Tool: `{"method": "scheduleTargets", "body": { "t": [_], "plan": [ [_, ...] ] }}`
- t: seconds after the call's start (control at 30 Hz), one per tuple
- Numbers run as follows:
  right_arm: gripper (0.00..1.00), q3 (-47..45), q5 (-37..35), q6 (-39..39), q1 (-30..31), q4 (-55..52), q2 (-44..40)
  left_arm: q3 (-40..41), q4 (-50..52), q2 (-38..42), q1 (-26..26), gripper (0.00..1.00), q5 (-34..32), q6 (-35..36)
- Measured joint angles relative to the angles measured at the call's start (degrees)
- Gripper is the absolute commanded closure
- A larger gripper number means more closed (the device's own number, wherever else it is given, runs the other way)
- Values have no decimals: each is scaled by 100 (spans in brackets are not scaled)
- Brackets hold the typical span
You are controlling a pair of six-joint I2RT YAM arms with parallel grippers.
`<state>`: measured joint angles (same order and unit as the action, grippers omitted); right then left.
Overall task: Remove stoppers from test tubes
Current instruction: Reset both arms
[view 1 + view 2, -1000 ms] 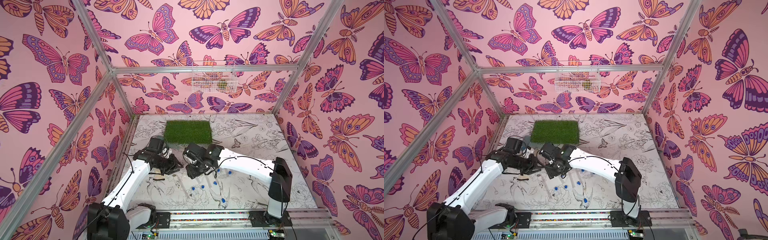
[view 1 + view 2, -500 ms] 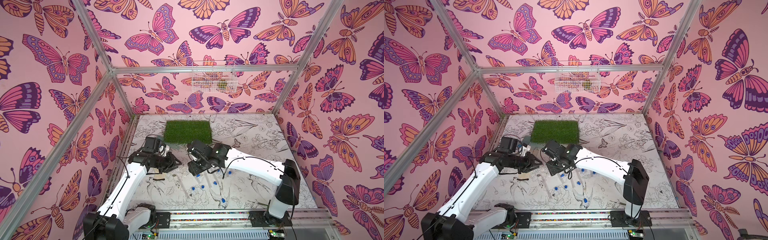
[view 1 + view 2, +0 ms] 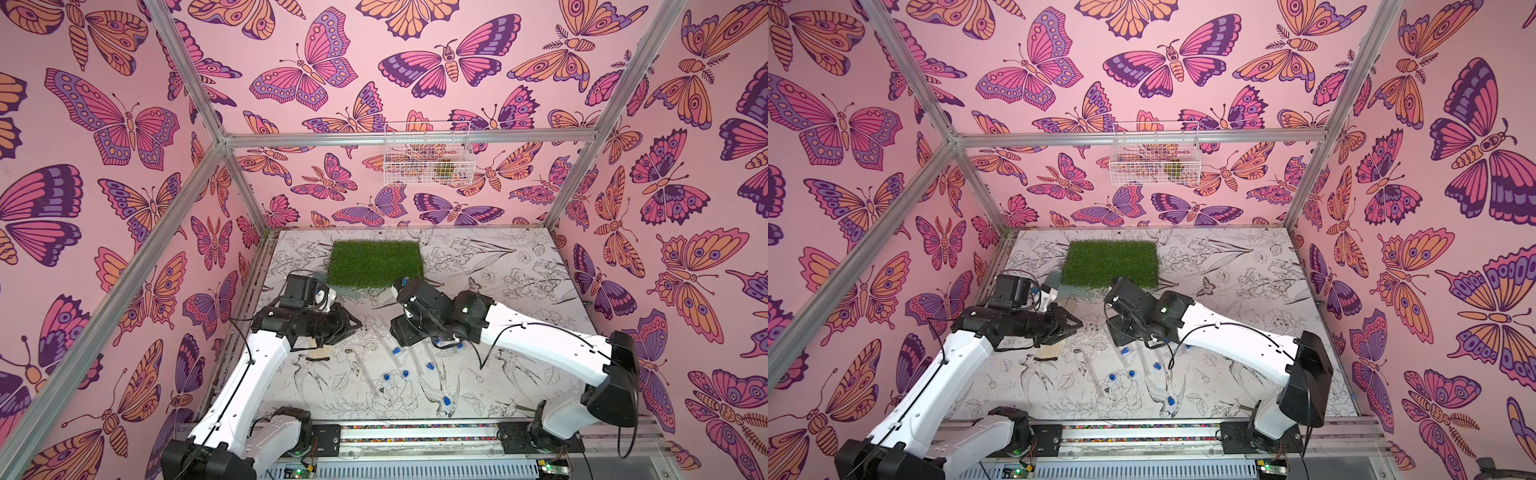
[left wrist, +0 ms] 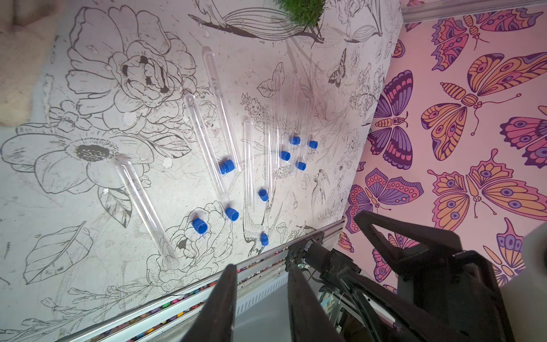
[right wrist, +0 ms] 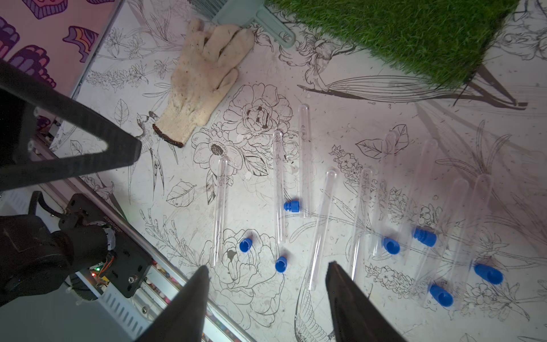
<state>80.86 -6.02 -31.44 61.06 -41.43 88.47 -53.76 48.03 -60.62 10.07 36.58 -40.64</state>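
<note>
Beneath my right gripper (image 5: 268, 268): the test tubes (image 5: 321, 231) lay flat on the table (image 5: 370, 77), roughly side by side, and the nearest one's open mouth was just beyond my fingertips.
Stoppers: the stoppers (image 5: 291, 205) were small blue plugs. Three close to my right jaws lay loose, beside or just past open tube mouths.
Farther tubes: on the side of my right jaws away from my left gripper (image 4: 262, 269), four more blue plugs lay beside the tubes. They were loose too, some crosswise to the tubes.
Right jaws: they stood well apart with nothing between them, hanging above the table.
Left jaws: only a narrow gap separated them and they held nothing. They hung off to one side of the tubes, near a cloth glove (image 5: 201, 86).
Step in hand: I judged the pulls done, with both arms rising. Both sets of jaws were empty, and all the tubes in view were uncorked.
Next move: I reckoned it called for drawing both arms away from the tubes.
</note>
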Motion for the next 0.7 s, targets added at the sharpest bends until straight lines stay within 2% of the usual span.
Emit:
{"method": "scheduleTargets", "body": {
  "t": [0.1,0.17,0.23,0.3,0.37,0.47,0.63,0.7],
  "plan": [
    [32,-247,-129,0,-11,184,-297,0,-2,74,0,67,-44,-61],
    [26,-446,-210,13,-22,356,-505,7,-7,149,0,66,-74,-101],
    [24,-667,-271,37,-22,535,-715,15,-20,223,0,66,-105,-144],
    [17,-892,-334,63,-22,719,-914,33,-46,291,0,62,-142,-195],
    [0,-1119,-400,118,-22,907,-1113,50,-55,343,0,55,-184,-245],
    [1,-1405,-490,162,-22,1137,-1364,85,-94,417,0,41,-251,-299],
    [1,-1875,-654,173,-22,1554,-1779,120,-164,616,0,26,-404,-352],
    [1,-2041,-704,188,-22,1718,-1930,127,-197,730,0,0,-494,-343]
  ]
}}
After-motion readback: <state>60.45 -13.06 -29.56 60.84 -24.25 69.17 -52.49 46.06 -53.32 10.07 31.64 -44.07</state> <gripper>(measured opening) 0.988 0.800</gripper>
